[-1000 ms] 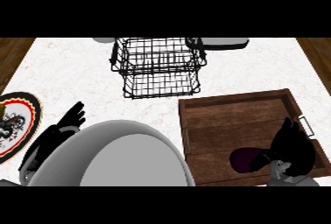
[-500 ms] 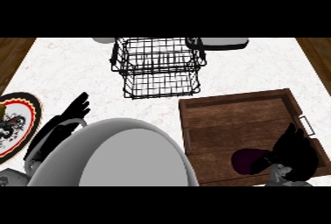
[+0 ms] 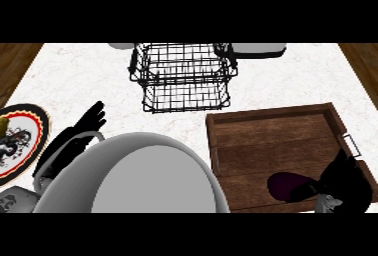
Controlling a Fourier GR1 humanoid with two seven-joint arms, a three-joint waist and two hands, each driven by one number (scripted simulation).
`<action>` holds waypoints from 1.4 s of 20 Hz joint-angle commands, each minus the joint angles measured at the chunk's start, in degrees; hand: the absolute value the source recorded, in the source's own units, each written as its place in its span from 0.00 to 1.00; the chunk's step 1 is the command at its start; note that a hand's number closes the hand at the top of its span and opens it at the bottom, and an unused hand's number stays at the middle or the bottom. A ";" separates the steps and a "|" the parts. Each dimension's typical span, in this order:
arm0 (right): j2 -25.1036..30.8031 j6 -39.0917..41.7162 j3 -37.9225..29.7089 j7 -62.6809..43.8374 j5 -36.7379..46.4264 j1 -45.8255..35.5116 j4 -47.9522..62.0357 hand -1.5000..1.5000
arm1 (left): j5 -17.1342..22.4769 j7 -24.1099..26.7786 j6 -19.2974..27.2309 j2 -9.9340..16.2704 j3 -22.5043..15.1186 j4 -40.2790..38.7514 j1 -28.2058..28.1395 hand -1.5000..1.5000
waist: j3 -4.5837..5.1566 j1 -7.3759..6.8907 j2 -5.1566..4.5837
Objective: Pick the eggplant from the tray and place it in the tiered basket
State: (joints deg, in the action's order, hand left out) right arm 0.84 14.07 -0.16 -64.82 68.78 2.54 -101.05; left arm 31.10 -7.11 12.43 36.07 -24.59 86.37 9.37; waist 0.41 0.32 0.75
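From the head view, the dark purple, rounded eggplant [image 3: 290, 185] lies in the near right part of the brown wooden tray [image 3: 273, 135], touching the black right hand [image 3: 347, 177], which comes over it from the right. That hand's fingers point away and partly cover the eggplant's right end; whether they are curled round it cannot be told. The black wire tiered basket [image 3: 182, 75] stands on the white marbled worktop [image 3: 88, 75], well ahead of this hand and to its left, past the tray's far wall. The black left hand [image 3: 77, 135] shows far off to the left, fingers straight and together, next to a patterned round plate [image 3: 18, 142]. A likely risk: the eggplant's smooth rounded skin could roll away from the fingers if they close off-centre, or on the carry it could catch the tray's raised wall or the basket's wire rim.
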 commanded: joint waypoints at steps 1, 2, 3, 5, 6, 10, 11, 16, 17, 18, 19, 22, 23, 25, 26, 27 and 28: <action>-0.80 0.89 1.98 -6.54 0.44 1.88 3.89 0.00 | -0.15 -0.88 5.43 -8.74 -1.00 0.85 3.11 0.50 | -0.42 0.18 -0.86; -0.80 2.13 2.32 -7.45 -0.27 1.42 2.57 0.00 | 0.22 1.56 2.58 -8.43 0.12 -2.17 4.35 0.50 | -0.35 0.55 -0.96; -0.81 2.02 3.42 -9.03 -3.59 -0.21 3.85 1.00 | 0.16 0.98 2.88 -8.57 -0.32 -1.40 4.64 0.50 | -0.38 0.19 -1.00; -0.81 -0.67 1.80 -3.86 -4.10 -0.44 5.52 1.00 | 1.35 -0.07 2.92 -7.11 0.40 2.47 1.60 0.50 | -0.44 -0.71 -0.76; -0.81 -2.84 4.52 -4.72 -2.19 -2.50 8.84 1.00 | 1.66 -0.96 1.55 -6.61 1.89 -0.44 5.96 0.50 | -0.43 -0.52 -1.01; -0.79 0.95 2.50 -2.67 -0.93 -2.95 7.30 1.00 | 0.78 1.87 1.36 -8.25 0.77 -2.35 3.50 0.50 | -0.37 -0.40 -0.94; -0.79 -3.41 1.86 0.29 0.62 -1.66 11.60 1.00 | -1.31 3.87 2.91 -9.94 -1.80 -1.84 1.31 0.50 | -0.40 -0.73 -1.07; -0.78 -3.72 6.38 3.73 1.01 -1.00 6.94 1.00 | -1.00 2.25 1.44 -9.04 0.76 -2.93 3.68 0.50 | -0.40 -0.17 -0.83; -0.78 -5.55 8.68 7.61 1.01 -1.15 8.12 1.00 | 0.54 -1.05 2.01 -8.23 1.44 -1.71 5.31 0.50 | -0.44 -0.31 -0.86; -0.76 -4.46 11.39 11.52 1.28 -2.18 8.00 1.00 | -0.44 2.16 0.80 -9.21 0.52 -5.18 5.51 0.50 | -0.39 -0.05 -1.13; -0.06 -3.39 11.72 15.61 0.02 -2.93 8.47 1.00 | 0.70 0.46 1.52 -7.46 0.93 -0.47 3.85 0.50 | -0.47 -1.42 -0.90; -0.58 -4.81 18.34 22.24 0.13 -2.04 7.15 1.00 | 0.68 0.73 1.49 -8.33 -0.15 -0.83 3.77 0.50 | -0.50 -1.28 -0.94; -0.68 -5.39 20.97 21.13 0.33 -1.33 5.08 1.00 | -0.03 1.39 2.09 -8.03 0.30 -1.58 3.70 0.50 | -0.45 -0.84 -0.80; -0.69 -6.76 20.85 20.40 -1.49 -4.06 5.51 1.00 | 0.16 -0.35 2.15 -7.80 0.17 0.64 4.81 0.50 | -0.48 -0.89 -0.81; -0.69 -8.55 23.24 20.14 -0.56 -0.73 1.37 1.00 | -0.67 0.96 3.34 -8.46 -0.65 0.14 1.70 0.50 | -0.44 -0.50 -0.61; -0.70 -8.52 22.74 20.55 -1.33 -1.44 0.94 1.00 | -0.90 2.44 2.51 -8.64 -0.70 0.04 0.75 0.50 | -0.42 -0.50 -0.67; -0.73 -9.71 24.45 19.26 -2.28 -0.83 -2.18 1.00 | -0.55 1.01 2.83 -9.94 0.05 -2.40 4.55 0.50 | -0.41 0.38 -0.73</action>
State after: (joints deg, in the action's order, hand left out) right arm 1.83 8.22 19.59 -45.91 68.71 0.70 -100.30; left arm 30.93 -7.38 12.16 33.68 -23.97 85.54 11.62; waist 0.43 -0.23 0.79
